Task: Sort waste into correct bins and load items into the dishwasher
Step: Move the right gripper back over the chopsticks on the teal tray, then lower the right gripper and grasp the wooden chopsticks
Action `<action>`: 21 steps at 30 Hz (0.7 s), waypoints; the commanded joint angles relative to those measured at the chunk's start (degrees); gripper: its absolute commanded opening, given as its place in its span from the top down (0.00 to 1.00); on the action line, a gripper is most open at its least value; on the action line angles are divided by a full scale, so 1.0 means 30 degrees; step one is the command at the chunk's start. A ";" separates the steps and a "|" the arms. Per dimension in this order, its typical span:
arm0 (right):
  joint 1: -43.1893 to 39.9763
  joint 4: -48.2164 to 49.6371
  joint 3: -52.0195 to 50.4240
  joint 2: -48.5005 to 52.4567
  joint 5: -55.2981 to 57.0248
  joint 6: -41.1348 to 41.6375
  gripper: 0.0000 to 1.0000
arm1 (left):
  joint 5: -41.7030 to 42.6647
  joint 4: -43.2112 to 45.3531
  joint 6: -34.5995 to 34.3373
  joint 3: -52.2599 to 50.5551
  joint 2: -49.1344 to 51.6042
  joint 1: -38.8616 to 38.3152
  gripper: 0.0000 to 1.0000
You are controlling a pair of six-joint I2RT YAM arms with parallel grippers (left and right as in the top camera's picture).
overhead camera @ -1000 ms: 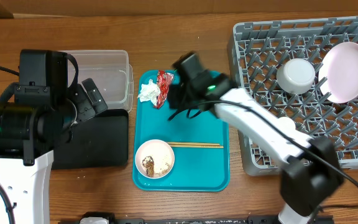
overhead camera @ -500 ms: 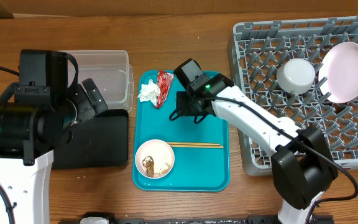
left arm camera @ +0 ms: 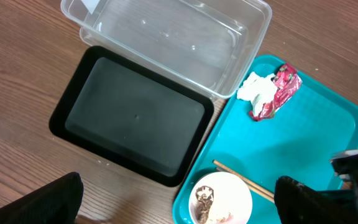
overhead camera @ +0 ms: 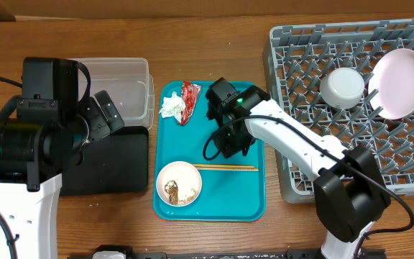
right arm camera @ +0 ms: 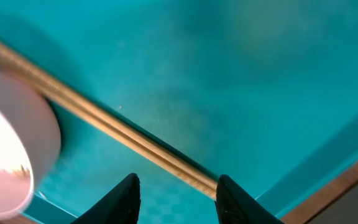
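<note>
- Well, the right gripper (right arm camera: 176,190) hung just above the two chopsticks (right arm camera: 135,140), its fingers apart and holding nothing.
- The chopsticks lay side by side on the teal tray (overhead camera: 243,194), next to a small bowl (overhead camera: 179,182) with food scraps in it.
- At the tray's far end, the white tissue (overhead camera: 171,106) touched the red wrapper (overhead camera: 190,97).
- The left gripper (left arm camera: 179,200) was spread wide and empty, above the black tray (overhead camera: 113,165) and the clear tub (overhead camera: 121,86).
- The grey dish rack (overhead camera: 300,86) held a plate (overhead camera: 401,83) on its edge and another bowl (overhead camera: 342,86).
- Everything sat on a brown wooden table (overhead camera: 192,43).
</note>
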 commanded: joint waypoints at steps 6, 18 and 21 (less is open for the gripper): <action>0.0029 0.0299 0.0168 0.1515 -0.1326 -0.5042 0.57 | -0.0262 0.0036 -0.0182 0.0131 0.0073 0.0080 0.00; 0.0379 -0.0452 0.0146 0.3104 -0.1209 -0.6091 0.58 | -0.0262 0.0036 -0.0182 0.0131 0.0073 0.0080 0.00; 0.0619 -0.0546 0.0102 0.3118 -0.1195 -0.6098 0.58 | -0.0262 0.0044 -0.0182 0.0131 0.0080 0.0080 0.00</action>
